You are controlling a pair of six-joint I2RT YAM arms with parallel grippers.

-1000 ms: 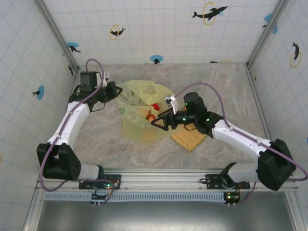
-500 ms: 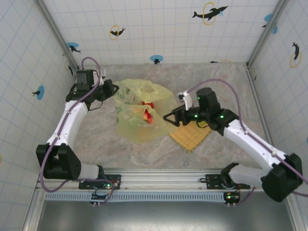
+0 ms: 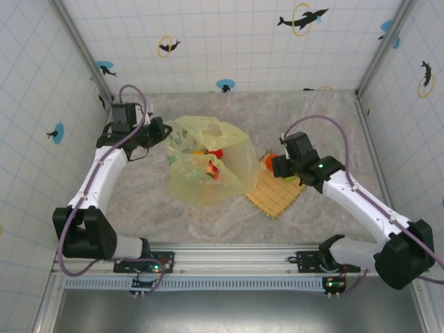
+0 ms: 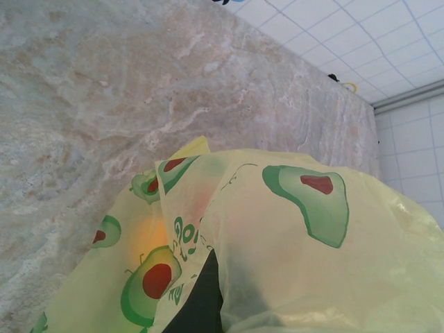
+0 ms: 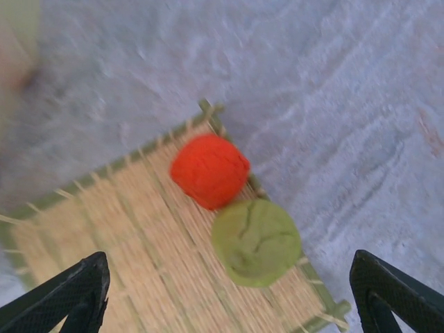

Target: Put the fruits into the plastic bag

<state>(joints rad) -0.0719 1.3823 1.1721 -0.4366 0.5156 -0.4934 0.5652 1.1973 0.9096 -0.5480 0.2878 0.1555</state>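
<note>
Two arms reach over the marbled desk (image 3: 326, 118) in the top view. The left pincer (image 3: 161, 132) is at the left edge of the plastic bag (image 3: 232, 173), closed on it. The bag lies crumpled near the middle of the desk. A red fruit (image 3: 217, 152), an orange fruit (image 3: 198, 151) and another reddish fruit (image 3: 212, 168) show through its thin film. Just right of the bag lies a woven mat (image 3: 277, 198), with an orange-red fruit (image 3: 268, 161) at its far corner. The right pincer (image 3: 277, 168) hangs over that corner.

From the left wrist, the yellow-green bag, printed with avocados, bulges close to the lens and drapes over a dark finger (image 4: 198, 298). An orange glow shows through the film, too blurred to name.

From the right wrist, the right pincer's fingers (image 5: 76, 295) stand wide apart and grip nothing. Beyond them, the orange-red fruit and a green fruit (image 5: 256, 241) sit touching along one edge of the mat, the green one partly over the edge.
</note>
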